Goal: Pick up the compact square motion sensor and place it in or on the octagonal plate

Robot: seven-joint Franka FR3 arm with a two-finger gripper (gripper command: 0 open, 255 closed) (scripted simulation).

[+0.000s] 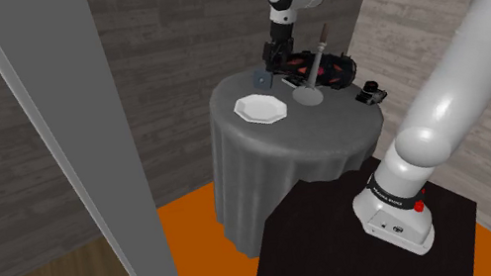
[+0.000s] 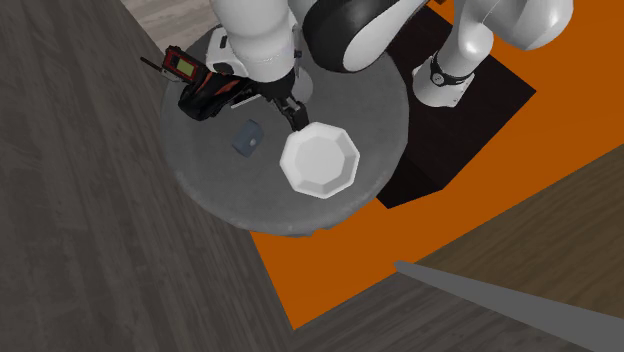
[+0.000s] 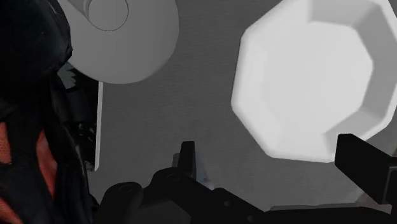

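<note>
The motion sensor [image 1: 262,79] is a small blue-grey square lying flat on the round grey-clothed table [image 1: 295,149]. From above, the sensor [image 2: 247,137] lies a short way from the white octagonal plate [image 2: 320,160]. That plate [image 1: 261,109] sits near the table's edge on the shoulder view's left. My black gripper [image 2: 293,115] hangs above the table between sensor and plate, nearer the plate's rim. Seen from the wrist, the gripper [image 3: 277,159] is open with nothing between its fingers [image 3: 186,156], and the plate [image 3: 305,76] lies just beyond them.
A black and red bag [image 1: 318,66] lies at the back of the table beside the gripper. A grey round base with an upright stick [image 1: 308,96] stands by the plate. A small dark gadget [image 1: 370,93] sits at the table's right edge. A grey post [image 1: 89,175] rises at left.
</note>
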